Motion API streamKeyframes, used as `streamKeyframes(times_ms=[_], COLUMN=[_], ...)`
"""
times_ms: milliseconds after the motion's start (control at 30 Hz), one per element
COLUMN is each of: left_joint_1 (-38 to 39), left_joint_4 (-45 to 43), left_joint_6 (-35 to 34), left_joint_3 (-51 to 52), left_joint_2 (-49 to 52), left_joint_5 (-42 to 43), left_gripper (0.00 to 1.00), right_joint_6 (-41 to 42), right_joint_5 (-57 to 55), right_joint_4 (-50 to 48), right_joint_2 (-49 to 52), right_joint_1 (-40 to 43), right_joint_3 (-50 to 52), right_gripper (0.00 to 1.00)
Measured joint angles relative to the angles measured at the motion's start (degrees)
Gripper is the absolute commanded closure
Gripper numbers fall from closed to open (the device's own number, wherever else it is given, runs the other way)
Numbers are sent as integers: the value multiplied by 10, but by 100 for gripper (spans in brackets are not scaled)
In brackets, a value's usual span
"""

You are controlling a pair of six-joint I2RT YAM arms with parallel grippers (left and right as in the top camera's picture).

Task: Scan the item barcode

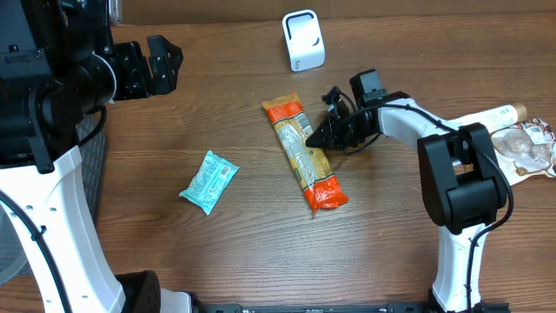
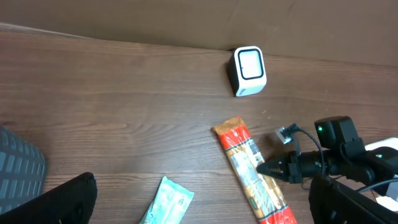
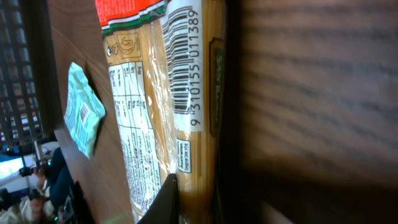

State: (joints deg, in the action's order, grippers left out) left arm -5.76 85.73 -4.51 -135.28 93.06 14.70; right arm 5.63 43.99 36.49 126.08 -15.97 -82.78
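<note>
A long spaghetti packet (image 1: pixel 304 155) with red ends lies on the wooden table, slanting from top left to bottom right. My right gripper (image 1: pixel 313 137) is shut on its right edge near the middle. In the right wrist view the packet (image 3: pixel 186 124) fills the middle of the frame, its barcode (image 3: pixel 185 68) facing the camera, and one black finger (image 3: pixel 165 199) presses against it. The white scanner (image 1: pixel 302 39) stands at the back of the table, apart from the packet. My left gripper (image 1: pixel 168 63) hovers open at the far left with nothing in it; its two fingers frame the left wrist view.
A teal packet (image 1: pixel 208 181) lies left of the spaghetti. A white bottle (image 1: pixel 491 116) and a clear bag (image 1: pixel 526 148) sit at the right edge. A dark mesh basket (image 2: pixel 18 168) is at the left.
</note>
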Motion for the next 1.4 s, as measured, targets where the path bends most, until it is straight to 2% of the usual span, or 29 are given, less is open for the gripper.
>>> streamKeyframes(times_ms=[67, 200, 300, 467, 500, 533, 567, 600, 633, 667, 800, 1067, 1133, 1200, 1400], left_joint_1=[0, 0, 0, 0, 0, 0, 0, 0, 0, 0, 0, 0, 0, 0, 0], left_joint_4=[0, 0, 0, 0, 0, 0, 0, 0, 0, 0, 0, 0, 0, 0, 0], left_joint_6=[0, 0, 0, 0, 0, 0, 0, 0, 0, 0, 0, 0, 0, 0, 0], left_joint_3=[0, 0, 0, 0, 0, 0, 0, 0, 0, 0, 0, 0, 0, 0, 0], left_joint_2=[0, 0, 0, 0, 0, 0, 0, 0, 0, 0, 0, 0, 0, 0, 0], left_joint_5=[0, 0, 0, 0, 0, 0, 0, 0, 0, 0, 0, 0, 0, 0, 0], left_gripper=[1, 0, 0, 1, 0, 0, 0, 0, 1, 0, 0, 0, 1, 0, 0], right_joint_6=[-9, -18, -13, 4, 6, 7, 8, 10, 9, 9, 12, 14, 4, -14, -122], right_joint_5=[-24, -142, -310, -562, -583, -598, -611, -618, -627, -632, -628, -590, -566, -527, -351], right_joint_4=[50, 146, 210, 275, 276, 274, 266, 261, 259, 256, 245, 246, 244, 241, 275], right_joint_2=[-7, -50, -101, -144, -144, -141, -137, -133, -128, -122, -97, -91, -91, -92, -92], right_joint_1=[2, -2, -27, -126, -144, -164, -186, -203, -219, -232, -262, -235, -210, -181, -89], right_joint_3=[-16, -51, -74, -82, -82, -81, -77, -75, -74, -74, -74, -73, -79, -84, -87], right_gripper=[96, 96, 96, 96, 93, 85, 73, 61, 45, 35, 18, 13, 4, 0, 0])
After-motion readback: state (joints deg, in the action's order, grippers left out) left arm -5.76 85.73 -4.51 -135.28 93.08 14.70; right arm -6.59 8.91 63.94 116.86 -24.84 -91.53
